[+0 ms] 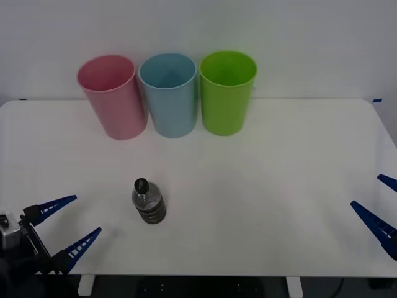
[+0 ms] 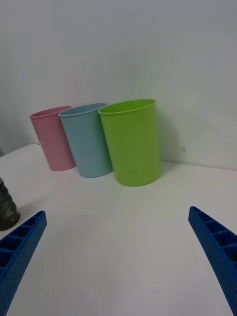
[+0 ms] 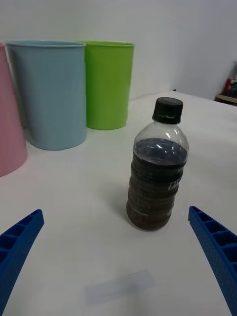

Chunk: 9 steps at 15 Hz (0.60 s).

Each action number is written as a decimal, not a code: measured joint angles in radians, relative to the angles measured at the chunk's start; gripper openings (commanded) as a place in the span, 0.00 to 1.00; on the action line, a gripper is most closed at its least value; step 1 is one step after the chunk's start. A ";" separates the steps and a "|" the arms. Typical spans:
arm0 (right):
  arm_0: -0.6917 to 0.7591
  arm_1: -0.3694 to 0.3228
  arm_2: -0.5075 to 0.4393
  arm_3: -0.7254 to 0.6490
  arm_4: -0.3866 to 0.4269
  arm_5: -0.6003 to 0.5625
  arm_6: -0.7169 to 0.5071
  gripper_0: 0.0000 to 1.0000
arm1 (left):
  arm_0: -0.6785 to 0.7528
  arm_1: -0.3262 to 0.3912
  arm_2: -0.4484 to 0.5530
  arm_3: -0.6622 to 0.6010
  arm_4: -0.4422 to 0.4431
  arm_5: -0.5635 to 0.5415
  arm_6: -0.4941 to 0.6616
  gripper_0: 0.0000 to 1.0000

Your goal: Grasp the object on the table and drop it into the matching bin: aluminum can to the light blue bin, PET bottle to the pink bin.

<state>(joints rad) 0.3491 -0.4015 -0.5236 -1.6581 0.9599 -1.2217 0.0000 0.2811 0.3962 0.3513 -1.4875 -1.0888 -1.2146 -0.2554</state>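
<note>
The left gripper [image 1: 66, 226] is gaping released at the table's [image 1: 279, 186] near-left corner, the PET bottle [image 1: 148, 202] standing unobstructed beside it; the right gripper [image 1: 376, 205] is waiting released by the right edge.

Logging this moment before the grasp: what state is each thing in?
Bottle: upright on the table, capped, dark liquid in its lower part, ungrasped.
Pink bin: upright, open-topped.
Blue bin: upright, open-topped.
Green bin: upright, open-topped.
Left gripper: open, facing the bottle.
Right gripper: open, at the table's right edge.

pet bottle [image 1: 148, 203] upright on table [image 1: 260, 186], near pink bin [image 1: 113, 96], light blue bin [image 1: 169, 93].
</note>
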 measured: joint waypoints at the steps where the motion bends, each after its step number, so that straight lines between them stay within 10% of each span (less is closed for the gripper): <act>1: 0.000 0.000 0.000 0.000 0.000 0.000 0.000 1.00 | -0.012 0.001 -0.013 0.029 0.000 0.000 -0.032 1.00; 9: 0.000 0.000 0.000 0.000 0.000 0.000 0.000 1.00 | -0.107 -0.015 -0.110 0.179 0.001 0.006 -0.093 1.00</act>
<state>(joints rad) 0.3490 -0.4015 -0.5236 -1.6581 0.9599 -1.2217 0.0000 0.1737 0.3812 0.2411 -1.3087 -1.0880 -1.2084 -0.3489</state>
